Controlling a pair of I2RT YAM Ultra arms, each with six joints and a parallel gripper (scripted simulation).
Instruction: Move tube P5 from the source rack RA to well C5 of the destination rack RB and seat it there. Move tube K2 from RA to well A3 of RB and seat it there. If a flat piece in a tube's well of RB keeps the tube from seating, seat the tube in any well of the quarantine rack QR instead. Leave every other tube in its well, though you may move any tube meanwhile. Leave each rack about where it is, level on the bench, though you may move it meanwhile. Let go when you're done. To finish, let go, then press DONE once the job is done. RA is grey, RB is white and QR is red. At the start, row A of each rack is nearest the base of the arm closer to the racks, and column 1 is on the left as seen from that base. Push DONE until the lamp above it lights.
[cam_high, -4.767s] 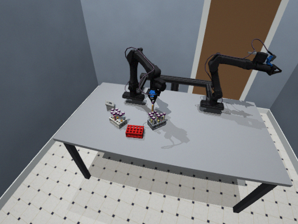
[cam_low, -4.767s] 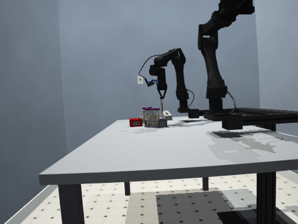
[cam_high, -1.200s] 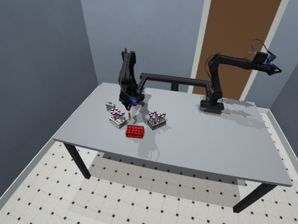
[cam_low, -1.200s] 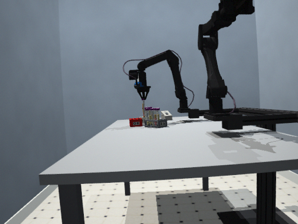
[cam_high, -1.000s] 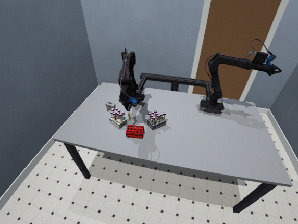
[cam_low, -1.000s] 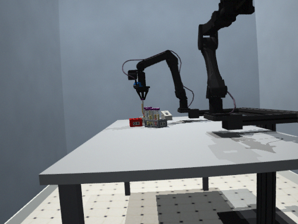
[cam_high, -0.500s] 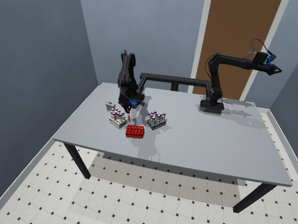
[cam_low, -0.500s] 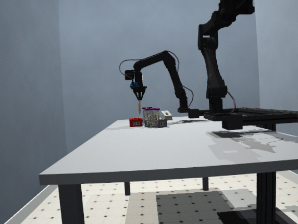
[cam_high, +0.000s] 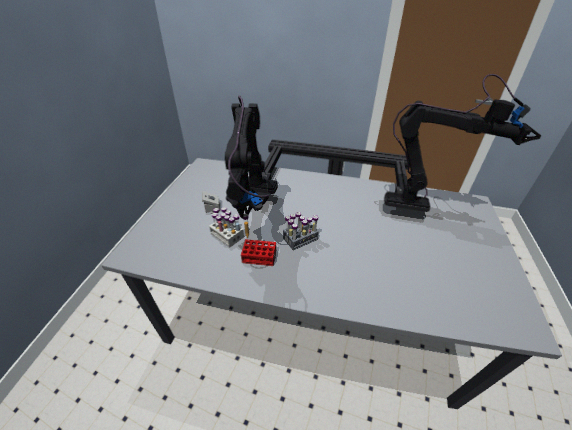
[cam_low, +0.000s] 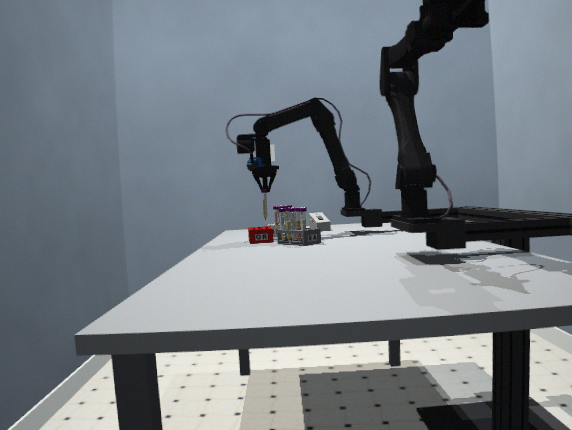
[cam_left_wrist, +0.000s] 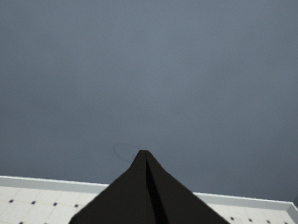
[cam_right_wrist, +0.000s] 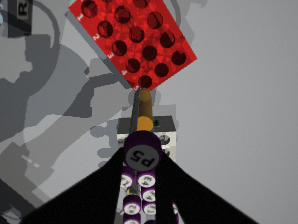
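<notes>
My right gripper (cam_high: 245, 216) (cam_low: 265, 191) (cam_right_wrist: 140, 157) is shut on tube P5 (cam_high: 246, 228) (cam_low: 265, 206) by its purple cap. The tube hangs nearly upright, its amber body clear of the racks, beside the white rack RB (cam_high: 223, 237) (cam_right_wrist: 172, 134). The grey rack RA (cam_high: 302, 243) (cam_low: 299, 242) holds several purple-capped tubes; K2 cannot be made out. RB also holds several capped tubes, some hidden behind P5 and the fingers in the right wrist view. The red rack QR (cam_high: 258, 258) (cam_low: 255, 235) (cam_right_wrist: 134, 49) shows no tubes. My left gripper (cam_high: 538, 135) (cam_left_wrist: 143, 158) is shut and empty, far away.
A light box (cam_high: 211, 204) (cam_low: 320, 221), seemingly the DONE button box, stands behind RB; its lamp cannot be made out. QR stands near RB and RA, towards the table's front edge. The left arm is raised over the table's other end.
</notes>
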